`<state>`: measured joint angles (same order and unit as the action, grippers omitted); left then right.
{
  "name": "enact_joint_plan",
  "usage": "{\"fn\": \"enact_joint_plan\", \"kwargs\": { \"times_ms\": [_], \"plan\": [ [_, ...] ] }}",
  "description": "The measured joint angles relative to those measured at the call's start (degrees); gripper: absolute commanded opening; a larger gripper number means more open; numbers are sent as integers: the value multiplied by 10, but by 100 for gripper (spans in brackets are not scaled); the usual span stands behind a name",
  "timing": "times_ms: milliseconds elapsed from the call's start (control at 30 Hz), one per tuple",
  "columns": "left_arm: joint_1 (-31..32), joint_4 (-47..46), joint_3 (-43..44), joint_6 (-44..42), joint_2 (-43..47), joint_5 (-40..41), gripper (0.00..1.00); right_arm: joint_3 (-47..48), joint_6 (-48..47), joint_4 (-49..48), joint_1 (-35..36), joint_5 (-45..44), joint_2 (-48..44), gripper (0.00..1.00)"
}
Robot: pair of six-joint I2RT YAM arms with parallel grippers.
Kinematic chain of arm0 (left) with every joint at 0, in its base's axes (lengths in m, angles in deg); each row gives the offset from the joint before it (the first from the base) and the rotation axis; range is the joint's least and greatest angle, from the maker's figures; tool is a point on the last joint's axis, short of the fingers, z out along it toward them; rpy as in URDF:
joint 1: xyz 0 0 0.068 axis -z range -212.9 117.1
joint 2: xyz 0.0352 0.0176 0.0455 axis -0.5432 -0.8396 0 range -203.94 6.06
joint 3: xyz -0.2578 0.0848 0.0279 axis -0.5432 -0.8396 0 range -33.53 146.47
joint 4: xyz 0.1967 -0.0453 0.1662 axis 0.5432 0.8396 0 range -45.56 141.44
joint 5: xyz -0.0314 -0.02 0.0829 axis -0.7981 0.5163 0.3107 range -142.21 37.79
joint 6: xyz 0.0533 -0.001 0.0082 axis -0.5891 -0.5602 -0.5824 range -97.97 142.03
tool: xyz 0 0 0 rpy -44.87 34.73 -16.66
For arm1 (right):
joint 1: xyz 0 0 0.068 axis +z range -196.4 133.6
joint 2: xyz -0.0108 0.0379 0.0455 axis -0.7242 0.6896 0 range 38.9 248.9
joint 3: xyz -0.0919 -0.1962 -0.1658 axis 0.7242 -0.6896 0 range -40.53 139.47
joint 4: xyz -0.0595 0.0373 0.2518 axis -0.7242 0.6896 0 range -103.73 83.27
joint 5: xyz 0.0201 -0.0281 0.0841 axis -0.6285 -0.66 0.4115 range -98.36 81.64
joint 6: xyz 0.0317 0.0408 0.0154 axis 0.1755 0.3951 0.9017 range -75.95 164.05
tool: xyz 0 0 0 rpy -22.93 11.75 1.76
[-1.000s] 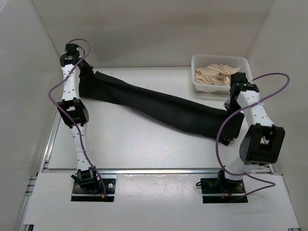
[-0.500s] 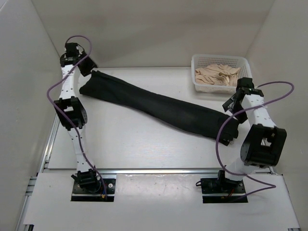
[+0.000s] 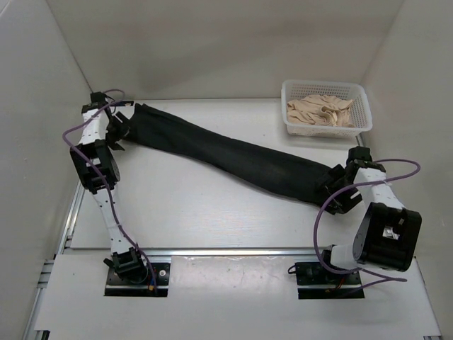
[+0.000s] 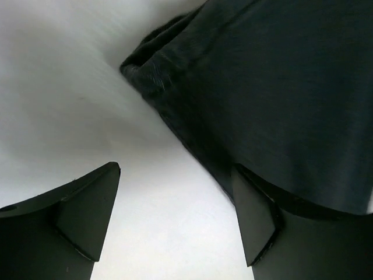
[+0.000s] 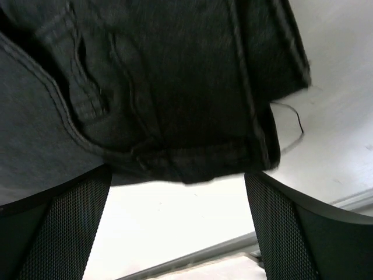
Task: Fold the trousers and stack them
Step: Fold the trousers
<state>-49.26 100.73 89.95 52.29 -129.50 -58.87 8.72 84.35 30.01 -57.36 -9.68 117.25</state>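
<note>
Left claw [image 4: 175,198]: mine, spread wide, gripping nothing, beside the hem end of the trousers [image 3: 226,156].
Right claw [image 5: 178,192]: also spread, empty, just off the waistband [image 5: 192,160].
Trousers: stretched slantwise across my bench [image 3: 184,205], far left to near right.

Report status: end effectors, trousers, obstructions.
Left end effector open, right end effector open, nothing held. Trousers flat, diagonal across table. Basket apart, far right.

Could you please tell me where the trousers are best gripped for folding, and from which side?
Probably the two short ends: the waistband, near right, from the right with the right hand; the leg hem, far left, from the left with the left hand. The trousers lie flat in one long diagonal strip, leaving those edges free.
</note>
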Motion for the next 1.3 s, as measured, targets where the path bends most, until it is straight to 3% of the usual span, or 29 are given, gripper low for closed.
{"fn": "enact_joint_plan", "kwargs": {
  "times_ms": [100, 233, 267, 367, 400, 567, 633, 700, 1133, 1300],
  "plan": [
    [9, 9, 6, 3, -51, 0, 88, -4, 0, -27, -32, 38, 17, 100],
    [16, 15, 69, 14, -76, -16, 79, -4, 2, -59, -52, 67, 56, 98],
    [17, 15, 78, 18, -84, -18, 73, -4, 2, -66, -52, 70, 67, 95],
    [21, 21, 115, 27, -113, -27, 59, -2, 3, -83, -52, 74, 96, 79],
    [22, 18, 123, 30, -118, -30, 46, 0, 5, -87, -52, 74, 105, 74],
    [22, 11, 150, 40, -142, -41, 13, 30, 9, -110, -50, 61, 141, 29],
    [22, 11, 159, 40, -149, -48, 10, 44, 6, -117, -49, 59, 154, 9],
    [24, 11, 170, 40, -153, -52, 10, 57, 4, -124, -49, 56, 164, 2],
    [38, 19, 199, 28, -111, -82, 10, 250, -47, -6, -46, 20, 142, 1],
    [37, 4, 97, 16, -7, -78, 10, 233, -48, 17, -48, 2, 86, 1]
  ]
}}
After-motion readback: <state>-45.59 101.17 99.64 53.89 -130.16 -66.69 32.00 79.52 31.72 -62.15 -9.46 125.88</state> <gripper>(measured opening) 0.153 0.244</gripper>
